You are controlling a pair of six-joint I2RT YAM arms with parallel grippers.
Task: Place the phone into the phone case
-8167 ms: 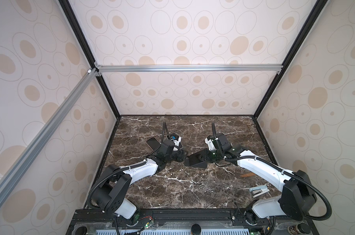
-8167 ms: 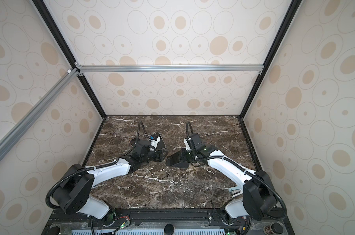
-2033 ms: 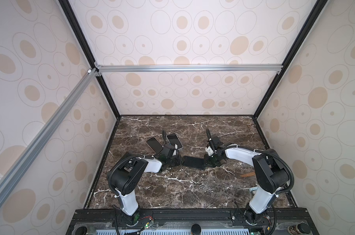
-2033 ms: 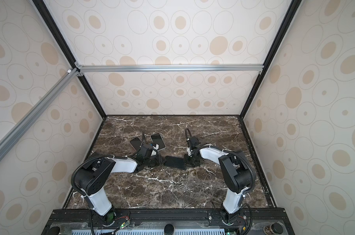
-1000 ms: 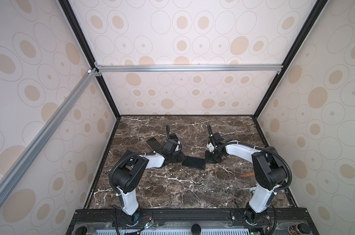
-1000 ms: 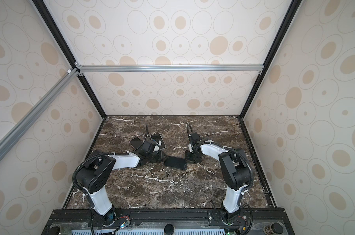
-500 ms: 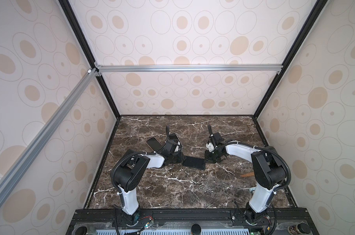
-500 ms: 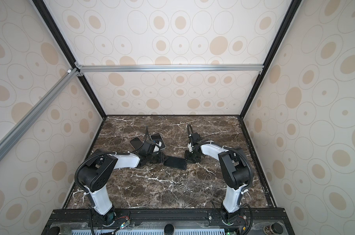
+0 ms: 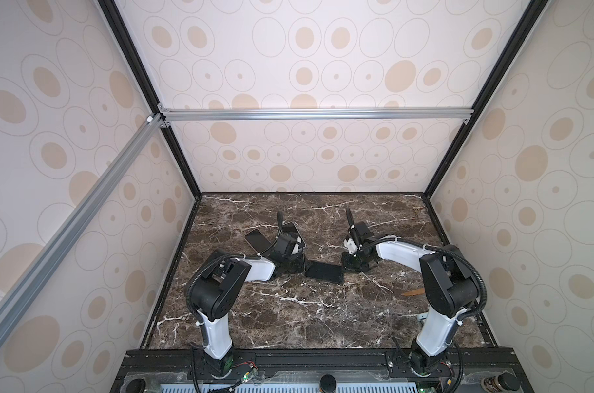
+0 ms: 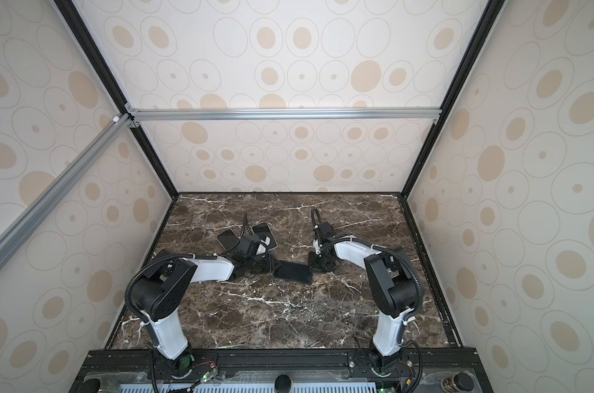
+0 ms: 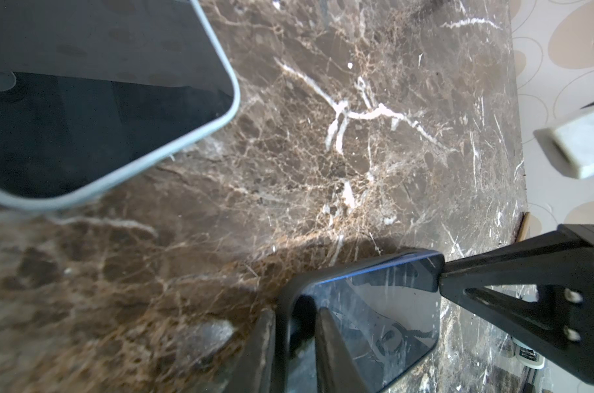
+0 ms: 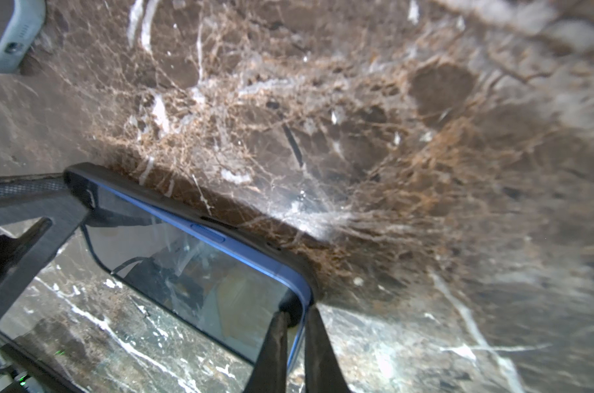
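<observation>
In both top views the dark, blue-edged slab phone [image 9: 323, 272] lies flat at mid-frame on the brown marble-patterned tabletop [image 9: 288, 323], its long axis running left to right. The left gripper [image 9: 301, 266] sits at its left end and the right gripper [image 9: 349, 268] at its right end, so neither arm is nearer. Up and left of the left gripper lie two spare pale-rimmed phones, one [image 10: 228, 238] just beside the other [image 10: 265, 233]. That makes three phones and two grippers.

In the left wrist view, at lower middle, the left jaws are nearly closed, pinching the rim of the soft black phone case [image 11: 339, 268] at one corner. The phone's glass sits inside that rim. The right gripper touches the far corner at the right of the frame.

In the right wrist view, at bottom middle, the right jaws are almost shut on the phone's corner, where blue edge meets case rim. The blue edge and its side button show above the rim, so I judge the phone is not fully seated. Only one case is visible.
</observation>
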